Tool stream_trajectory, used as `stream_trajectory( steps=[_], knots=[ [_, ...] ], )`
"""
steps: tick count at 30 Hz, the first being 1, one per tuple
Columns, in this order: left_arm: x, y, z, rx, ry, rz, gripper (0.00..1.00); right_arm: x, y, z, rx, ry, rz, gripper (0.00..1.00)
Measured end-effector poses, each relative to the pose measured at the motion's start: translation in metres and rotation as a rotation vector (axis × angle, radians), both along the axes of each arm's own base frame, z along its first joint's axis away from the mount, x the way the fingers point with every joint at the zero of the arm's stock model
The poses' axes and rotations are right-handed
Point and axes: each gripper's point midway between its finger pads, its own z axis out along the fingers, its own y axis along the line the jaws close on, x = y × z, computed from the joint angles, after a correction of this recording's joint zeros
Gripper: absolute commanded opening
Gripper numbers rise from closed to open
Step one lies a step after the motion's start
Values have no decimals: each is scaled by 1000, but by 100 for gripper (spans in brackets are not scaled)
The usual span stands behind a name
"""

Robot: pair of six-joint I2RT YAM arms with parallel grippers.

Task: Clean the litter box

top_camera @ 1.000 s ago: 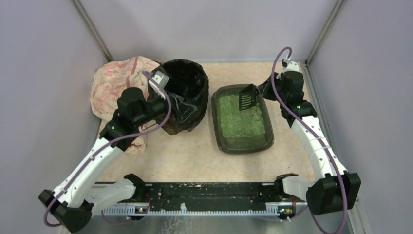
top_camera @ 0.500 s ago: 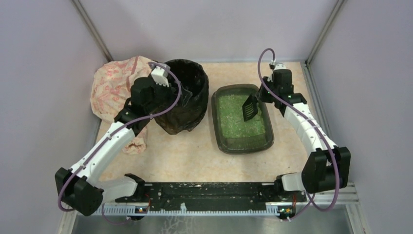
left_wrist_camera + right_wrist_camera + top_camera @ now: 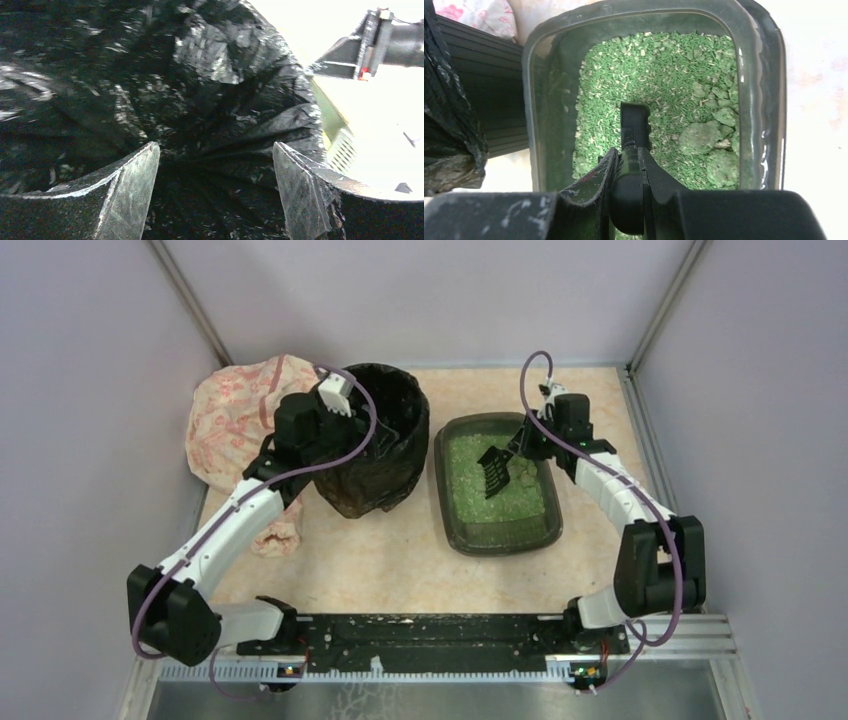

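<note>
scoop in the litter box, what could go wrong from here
1. The scoop sits in the right gripper by its narrow handle; digging under the clumps may twist it or shove the litter box.
2. The bin stands beside the box, so litter may drop on the table between them.
3. The left gripper hangs open at the bin's mouth and may block the scoop.

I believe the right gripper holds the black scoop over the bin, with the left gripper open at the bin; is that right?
Not quite: the scoop is over the litter box, not the bin, as the right wrist view shows; the rest holds.
</note>
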Motion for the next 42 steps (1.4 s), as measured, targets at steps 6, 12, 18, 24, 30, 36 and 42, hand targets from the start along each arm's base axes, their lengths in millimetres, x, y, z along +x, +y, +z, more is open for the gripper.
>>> stream_trajectory(
  steps=[6,12,18,24,30,36,42],
  knots=[
    [-14,-15,3,-54,33,-96,90,-2,9,-4,76,-2,1,0],
    [-17,-18,4,-88,66,-100,87,-16,18,-20,215,26,-33,0],
    [-24,-15,18,-105,45,-98,87,-20,17,-17,255,42,-58,0],
    [-47,-10,70,-177,-93,-127,88,-25,-3,9,287,4,-93,0],
    [-55,-13,91,-208,-164,-172,88,-26,-18,24,312,-28,-113,0],
    [-49,-18,73,-190,-115,-184,88,-28,-33,20,435,-56,-115,0],
    [-46,-15,74,-172,-135,-170,88,-33,-51,2,573,-42,-139,0]
  ],
)
